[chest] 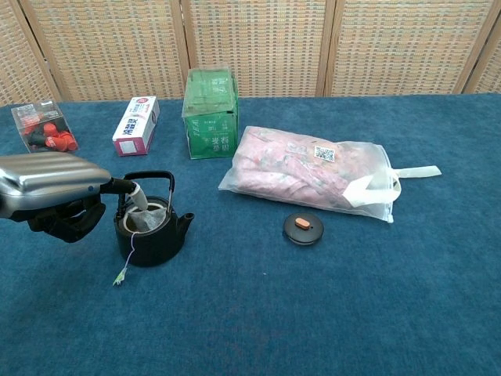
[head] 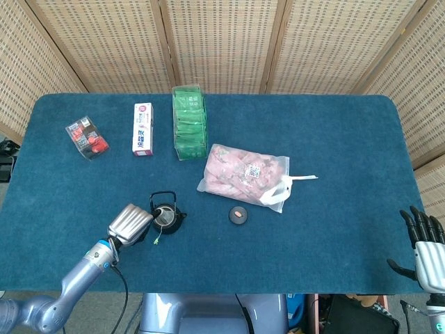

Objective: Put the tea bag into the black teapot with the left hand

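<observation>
The black teapot [chest: 153,233] stands lidless near the table's front left, with its bail handle upright; the head view shows the teapot [head: 167,218] too. Just left of it my left hand [chest: 53,196] pinches the top of the white tea bag [chest: 142,211], whose body lies in the pot's opening. The bag's string hangs down the pot's front to a green tag [chest: 120,276] on the cloth. In the head view the left hand [head: 130,223] sits beside the pot. My right hand [head: 423,243] hangs off the table's right front corner, fingers spread and holding nothing.
The pot's round black lid [chest: 303,228] lies to its right. Behind that is a clear bag of pink cloth [chest: 309,172]. Along the back stand a green box [chest: 210,113], a white carton [chest: 135,125] and a clear box of red pieces [chest: 43,131].
</observation>
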{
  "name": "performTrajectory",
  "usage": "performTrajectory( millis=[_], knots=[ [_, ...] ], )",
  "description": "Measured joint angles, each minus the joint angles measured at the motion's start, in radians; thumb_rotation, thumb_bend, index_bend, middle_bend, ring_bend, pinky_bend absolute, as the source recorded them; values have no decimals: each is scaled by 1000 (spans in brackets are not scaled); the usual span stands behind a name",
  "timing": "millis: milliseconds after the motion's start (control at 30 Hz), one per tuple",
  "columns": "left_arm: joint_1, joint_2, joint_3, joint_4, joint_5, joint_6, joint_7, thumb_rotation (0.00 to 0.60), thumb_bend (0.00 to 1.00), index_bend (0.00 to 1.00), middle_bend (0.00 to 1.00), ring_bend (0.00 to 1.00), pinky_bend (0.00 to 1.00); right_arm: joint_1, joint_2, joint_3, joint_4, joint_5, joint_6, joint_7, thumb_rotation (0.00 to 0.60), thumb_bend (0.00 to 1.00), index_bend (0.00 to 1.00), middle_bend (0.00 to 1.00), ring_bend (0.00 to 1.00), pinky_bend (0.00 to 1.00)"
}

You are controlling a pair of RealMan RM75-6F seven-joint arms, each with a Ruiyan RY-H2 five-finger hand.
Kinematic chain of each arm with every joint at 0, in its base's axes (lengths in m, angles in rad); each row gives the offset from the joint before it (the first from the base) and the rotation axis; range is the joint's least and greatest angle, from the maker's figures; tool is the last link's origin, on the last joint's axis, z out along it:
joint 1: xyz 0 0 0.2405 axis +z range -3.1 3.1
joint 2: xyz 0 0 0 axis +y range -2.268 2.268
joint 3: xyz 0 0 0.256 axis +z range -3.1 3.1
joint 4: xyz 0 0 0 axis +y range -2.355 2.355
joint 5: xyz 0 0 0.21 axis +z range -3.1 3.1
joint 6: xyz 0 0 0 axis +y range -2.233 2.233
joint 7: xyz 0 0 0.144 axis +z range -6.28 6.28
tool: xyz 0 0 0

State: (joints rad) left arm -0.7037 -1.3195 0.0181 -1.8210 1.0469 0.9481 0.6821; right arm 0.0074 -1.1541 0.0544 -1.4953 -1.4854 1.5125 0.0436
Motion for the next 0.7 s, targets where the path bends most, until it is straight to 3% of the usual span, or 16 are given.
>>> performTrajectory(
  millis=[700],
  knots=[
    [-35,-43,23,36,-70,-18,25,600,852,203,845,784,707,-6,0,-2,3,2,2,6,600,61,0,26,0,0]
  ],
)
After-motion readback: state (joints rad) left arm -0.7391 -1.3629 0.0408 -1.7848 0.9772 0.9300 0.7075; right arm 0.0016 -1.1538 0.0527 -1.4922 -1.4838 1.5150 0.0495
